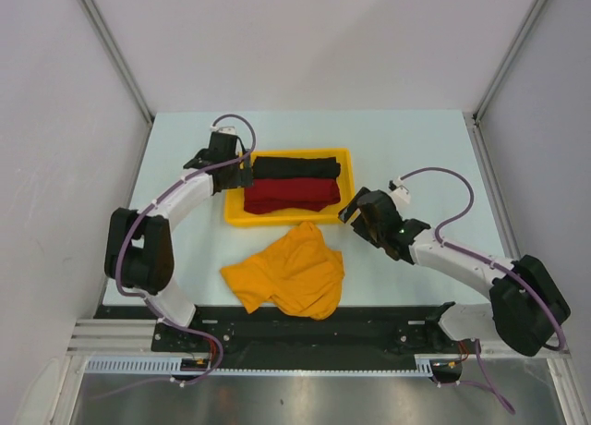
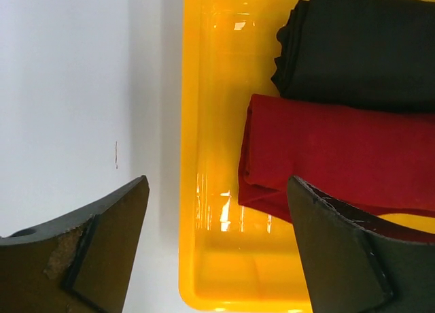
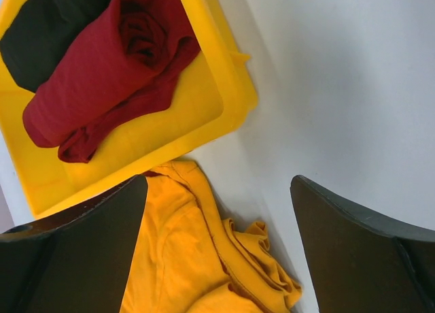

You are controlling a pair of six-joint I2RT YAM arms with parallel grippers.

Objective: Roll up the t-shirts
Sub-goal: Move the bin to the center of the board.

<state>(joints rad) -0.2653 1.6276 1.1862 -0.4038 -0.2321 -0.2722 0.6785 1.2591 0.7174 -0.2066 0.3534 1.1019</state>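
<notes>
A mustard-orange t-shirt (image 1: 288,270) lies crumpled on the table in front of the yellow tray (image 1: 236,216). A black roll (image 1: 295,167) and a dark red roll (image 1: 291,194) lie side by side in the tray. My left gripper (image 1: 242,171) hovers open over the tray's left end, its jaws straddling the tray's corner (image 2: 204,286), near the red roll (image 2: 340,163) and black roll (image 2: 360,47). My right gripper (image 1: 355,212) stands open just right of the tray, by its front corner. Nothing sits between either pair of fingers.
Grey walls with metal posts enclose the pale table (image 1: 416,148) on three sides. A black rail (image 1: 305,328) runs along the near edge by the arm bases. In the right wrist view the tray's corner (image 3: 234,88) is just above the shirt.
</notes>
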